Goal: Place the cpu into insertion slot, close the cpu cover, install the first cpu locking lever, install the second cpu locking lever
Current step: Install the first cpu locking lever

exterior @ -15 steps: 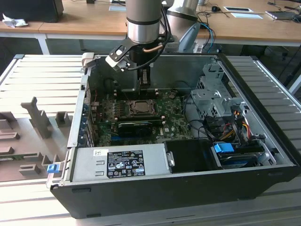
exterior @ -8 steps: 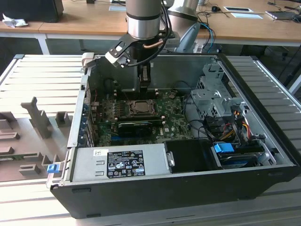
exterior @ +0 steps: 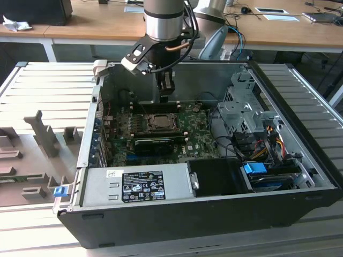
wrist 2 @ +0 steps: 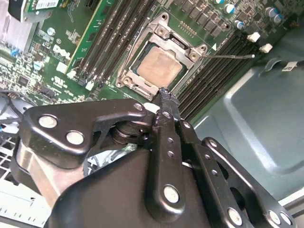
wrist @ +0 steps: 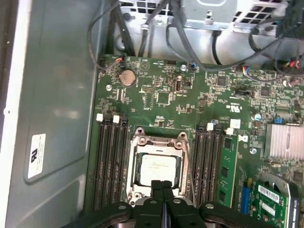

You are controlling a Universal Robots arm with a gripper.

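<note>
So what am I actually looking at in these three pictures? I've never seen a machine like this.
It is a robot arm reaching down into an open computer case. One picture comes from a camera off the arm; the other two from cameras riding near its wrist, looking past its claw. Inside lies a green motherboard. On it the pale square cpu sits framed by its silver cpu cover. The claw is shut, with nothing in it, close to that frame's edge.
</note>
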